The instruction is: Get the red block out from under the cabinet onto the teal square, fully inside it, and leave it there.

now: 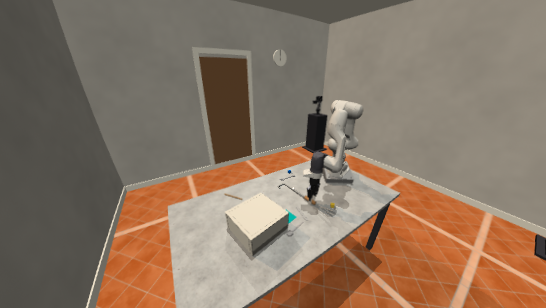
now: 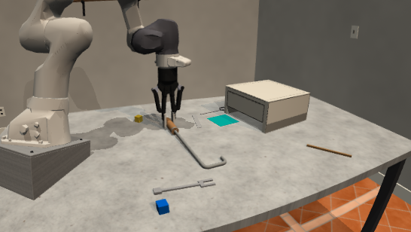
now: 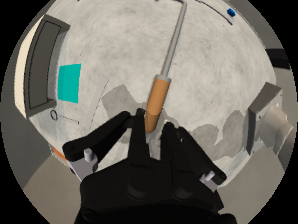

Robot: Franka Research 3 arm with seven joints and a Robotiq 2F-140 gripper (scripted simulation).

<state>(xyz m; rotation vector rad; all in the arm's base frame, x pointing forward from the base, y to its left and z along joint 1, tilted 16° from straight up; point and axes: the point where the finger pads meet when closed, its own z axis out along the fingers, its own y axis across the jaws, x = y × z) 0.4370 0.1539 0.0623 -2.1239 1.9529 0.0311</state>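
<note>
My gripper point(image 2: 168, 114) points straight down over the table and is shut on the brown handle point(image 2: 172, 126) of a grey hook tool point(image 2: 196, 154). The tool's rod runs away from the fingers to a bent end point(image 2: 218, 163). In the wrist view the handle point(image 3: 157, 99) sits between my fingers. The beige cabinet point(image 2: 267, 103) stands to the right with a low gap under it. The teal square point(image 2: 223, 120) lies just in front of that gap and also shows in the wrist view point(image 3: 69, 83). The red block is not visible in any view.
A yellow cube point(image 2: 138, 118) lies left of my gripper. A grey fork-ended tool point(image 2: 184, 185) and a blue cube point(image 2: 162, 206) lie near the front edge. A thin brown stick point(image 2: 328, 151) lies at the right. The robot base point(image 2: 38, 151) stands at the left.
</note>
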